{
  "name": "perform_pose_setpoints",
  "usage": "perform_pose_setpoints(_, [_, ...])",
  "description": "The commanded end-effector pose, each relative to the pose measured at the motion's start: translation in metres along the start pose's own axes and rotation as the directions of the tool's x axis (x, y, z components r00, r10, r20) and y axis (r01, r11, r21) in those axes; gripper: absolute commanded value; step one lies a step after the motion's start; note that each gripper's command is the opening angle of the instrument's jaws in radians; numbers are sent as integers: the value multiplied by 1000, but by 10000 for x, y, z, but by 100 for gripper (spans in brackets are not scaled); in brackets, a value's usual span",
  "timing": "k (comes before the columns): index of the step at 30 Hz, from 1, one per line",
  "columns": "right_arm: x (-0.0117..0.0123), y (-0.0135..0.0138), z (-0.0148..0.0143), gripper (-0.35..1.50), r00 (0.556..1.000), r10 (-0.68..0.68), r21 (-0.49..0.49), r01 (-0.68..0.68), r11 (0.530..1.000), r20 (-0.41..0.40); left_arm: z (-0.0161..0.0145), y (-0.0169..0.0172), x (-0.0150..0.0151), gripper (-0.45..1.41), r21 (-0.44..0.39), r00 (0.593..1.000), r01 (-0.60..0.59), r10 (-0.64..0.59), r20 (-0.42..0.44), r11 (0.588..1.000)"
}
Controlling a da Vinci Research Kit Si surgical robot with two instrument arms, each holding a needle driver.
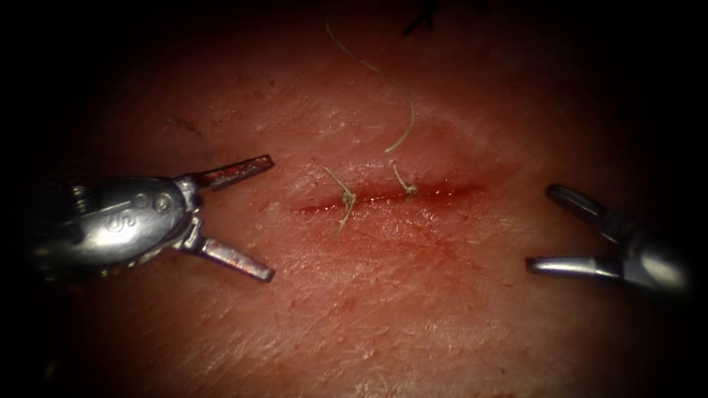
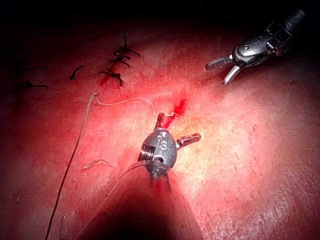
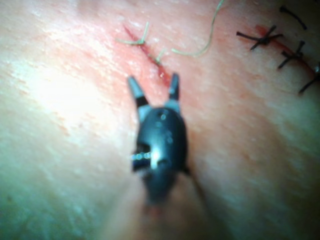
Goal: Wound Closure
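The endoscope view looks down on the tissue (image 1: 413, 295) from above and in front, close in, with the cut (image 1: 387, 197) running across the frame's centre, the left tool (image 1: 267, 218) entering from the left edge and the right tool (image 1: 540, 228) from the right edge. The left wrist view looks along its own shaft from behind the left tool (image 2: 180, 129), facing the cut (image 2: 179, 107), with the right tool (image 2: 220, 72) beyond. The right wrist view sits very near behind the right tool (image 3: 154, 86), facing the cut (image 3: 147, 52). All three views share the cut; both wrist views also take in a row of dark stitches (image 2: 119, 62) (image 3: 295, 50).
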Motion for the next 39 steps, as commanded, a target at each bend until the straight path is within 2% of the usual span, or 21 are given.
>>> perform_pose_setpoints(1, [3,-3,15,131,1000,-24,16,25,1000,-7,9,-2,-3,96,-14,1000,-10,10,-5,1000])
perform_pose_setpoints(7, [12,-15,23,143,997,-72,33,72,997,11,3,-12,-10,91,-39,1000,-24,23,-16,999])
perform_pose_setpoints(14, [17,-14,14,138,993,-121,39,121,992,-9,-10,-33,-25,84,-10,999,-31,31,-28,999])
perform_pose_setpoints(20, [18,-15,14,135,990,-138,40,138,990,-11,-8,-35,-42,84,8,999,-37,38,-33,999])
perform_pose_setpoints(39, [28,-20,13,133,991,-129,32,130,991,-33,-5,-37,-44,79,16,999,-39,39,-37,999])
